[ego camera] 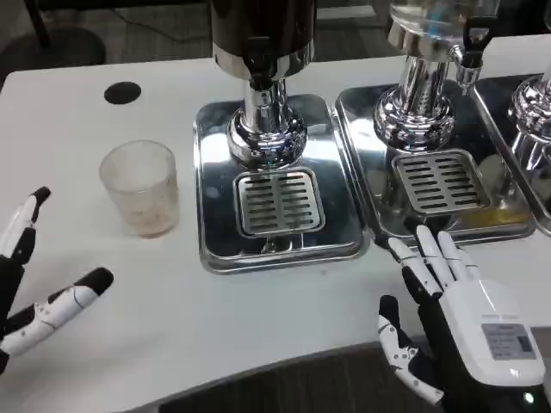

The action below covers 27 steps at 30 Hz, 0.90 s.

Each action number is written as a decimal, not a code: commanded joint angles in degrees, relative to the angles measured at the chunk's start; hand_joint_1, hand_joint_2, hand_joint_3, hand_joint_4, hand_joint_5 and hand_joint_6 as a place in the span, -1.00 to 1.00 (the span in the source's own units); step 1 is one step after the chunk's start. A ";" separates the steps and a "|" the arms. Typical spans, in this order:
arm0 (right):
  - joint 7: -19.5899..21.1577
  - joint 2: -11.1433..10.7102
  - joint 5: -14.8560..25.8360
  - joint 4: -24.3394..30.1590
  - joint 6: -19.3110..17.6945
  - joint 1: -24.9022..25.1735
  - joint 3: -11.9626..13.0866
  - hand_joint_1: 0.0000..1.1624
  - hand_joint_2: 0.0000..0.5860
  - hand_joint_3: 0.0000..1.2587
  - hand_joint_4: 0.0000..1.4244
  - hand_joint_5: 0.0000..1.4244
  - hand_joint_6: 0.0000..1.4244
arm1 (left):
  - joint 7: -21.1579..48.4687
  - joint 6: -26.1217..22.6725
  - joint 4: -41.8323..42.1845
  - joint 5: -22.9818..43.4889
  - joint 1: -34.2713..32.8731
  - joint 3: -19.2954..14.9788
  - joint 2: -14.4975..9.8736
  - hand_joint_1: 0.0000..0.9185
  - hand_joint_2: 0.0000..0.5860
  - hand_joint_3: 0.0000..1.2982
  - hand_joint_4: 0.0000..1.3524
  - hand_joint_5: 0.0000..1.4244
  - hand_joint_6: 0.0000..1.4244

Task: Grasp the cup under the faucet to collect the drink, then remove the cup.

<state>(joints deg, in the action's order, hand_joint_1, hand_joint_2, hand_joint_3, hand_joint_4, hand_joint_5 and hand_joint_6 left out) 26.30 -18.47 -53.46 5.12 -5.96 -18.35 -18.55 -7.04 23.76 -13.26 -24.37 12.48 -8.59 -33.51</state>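
a: what are the hands doing?
b: left hand (39, 284) hangs well above the table, left of the cup, fingers spread, holding nothing. right hand (456, 323) is released too, fingertips near the front lip of the second drip tray (495, 225).
a: and the cup?
b: the cup (140, 187) stands upright on the table, just left of the first drip tray (219, 249), beside the faucet (263, 82), not under it. it looks faintly stained inside, hard to tell.

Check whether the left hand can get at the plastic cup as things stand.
Probably yes. The left hand is open with its fingers spread, and the cup stands upright on bare table just ahead of it. Nothing lies between them; the dispenser tray sits on the cup's far side.
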 commanded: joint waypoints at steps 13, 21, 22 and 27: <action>0.31 0.53 0.49 0.18 -0.04 1.08 0.08 -0.33 0.96 -0.62 -1.00 -1.00 -0.82 | 4.04 -5.94 -18.49 1.79 -20.51 5.19 0.05 -0.69 -0.83 -1.00 -1.00 -0.82 -0.60; -0.04 0.64 1.29 -0.04 -0.56 1.96 -0.34 -0.28 0.96 -0.53 -0.97 -1.00 -0.78 | 2.45 -5.77 -28.89 0.15 -28.82 9.67 0.11 -0.65 -0.82 -1.00 -1.00 -0.81 -0.57; -0.03 0.62 1.30 0.02 -0.56 2.00 -0.37 -0.27 0.95 -0.52 -0.97 -1.00 -0.78 | 2.26 -5.75 -29.90 0.12 -29.59 10.15 0.12 -0.65 -0.82 -1.00 -1.00 -0.81 -0.57; 0.04 0.68 1.25 0.10 -0.50 2.20 -0.49 -0.26 0.95 -0.52 -0.96 -1.00 -0.76 | 1.22 -4.76 -34.48 -0.02 -33.12 12.29 0.27 -0.64 -0.82 -1.00 -1.00 -0.79 -0.55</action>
<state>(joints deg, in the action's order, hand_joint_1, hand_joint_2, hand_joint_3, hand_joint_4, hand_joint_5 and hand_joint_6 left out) 26.33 -18.04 -52.33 4.99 -6.08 -16.40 -18.80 -4.85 18.34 -45.44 -23.43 -18.62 2.49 -33.37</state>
